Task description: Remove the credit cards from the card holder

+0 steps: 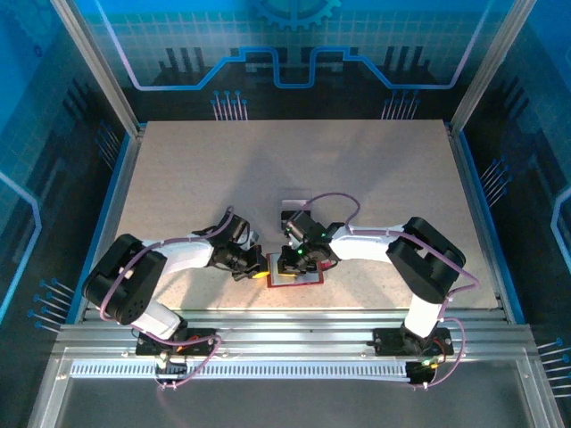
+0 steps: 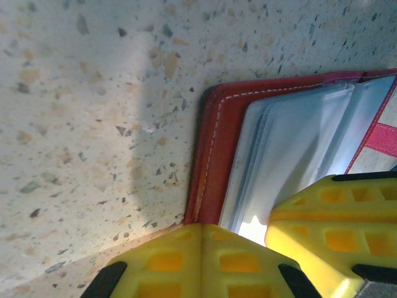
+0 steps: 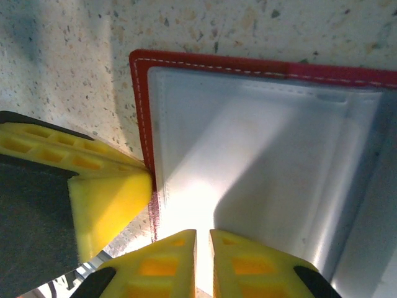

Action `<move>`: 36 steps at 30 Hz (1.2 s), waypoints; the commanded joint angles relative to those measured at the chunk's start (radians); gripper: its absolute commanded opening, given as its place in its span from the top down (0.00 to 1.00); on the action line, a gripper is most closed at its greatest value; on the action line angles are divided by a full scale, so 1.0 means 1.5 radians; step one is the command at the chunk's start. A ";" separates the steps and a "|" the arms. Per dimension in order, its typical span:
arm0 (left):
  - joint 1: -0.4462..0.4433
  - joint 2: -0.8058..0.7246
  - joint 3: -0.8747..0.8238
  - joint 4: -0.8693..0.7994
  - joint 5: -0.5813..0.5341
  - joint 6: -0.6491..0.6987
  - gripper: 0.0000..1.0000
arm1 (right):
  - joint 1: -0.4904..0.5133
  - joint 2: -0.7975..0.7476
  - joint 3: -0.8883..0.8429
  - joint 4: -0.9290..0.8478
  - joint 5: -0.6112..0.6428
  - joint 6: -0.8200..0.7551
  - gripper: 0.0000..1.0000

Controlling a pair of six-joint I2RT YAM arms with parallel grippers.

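Speckled beige table (image 1: 294, 169), matte, with the arms' soft shadows on it. Blue translucent walls (image 1: 53, 134) stand on three sides, printed with circuit lines and a gear shape at the top. There are silver frame posts at the corners and a ribbed metal rail (image 1: 294, 334) along the near edge, where the arm bases bolt on.

Counts: 1 table, 2 arms, 2 grippers, 1 card holder. The credit cards can't be counted, since no single card can be told apart from the pale pockets.

Card holder (image 1: 303, 282) (image 2: 214, 155) (image 3: 205, 62) lies open and flat near the table's near edge, about centre, between the two grippers. It has a red cover with white stitching, and layered clear or pale grey pockets face up.

Left gripper (image 1: 262, 272) (image 2: 201, 248) (image 3: 111, 198) has its yellow jaws pressed together with the holder's edge between them. The tips touch the holder's left red edge.

Right gripper (image 1: 287, 266) (image 3: 203, 248) (image 2: 335, 230) is down over the pale pocket. Its jaws are drawn almost together with only a thin slit left. Can't tell whether a pocket edge or card is pinched in it.

The two grippers are just beside each other.
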 commanded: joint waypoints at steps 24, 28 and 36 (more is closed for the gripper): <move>-0.003 -0.006 0.052 -0.057 0.008 0.008 1.00 | -0.001 -0.019 0.005 -0.077 0.051 -0.009 0.87; -0.003 -0.013 0.061 -0.036 0.031 -0.016 1.00 | -0.001 -0.017 0.010 -0.086 0.055 -0.012 0.88; -0.005 0.006 0.038 0.047 0.075 -0.065 1.00 | 0.001 -0.023 0.010 -0.092 0.063 -0.011 0.88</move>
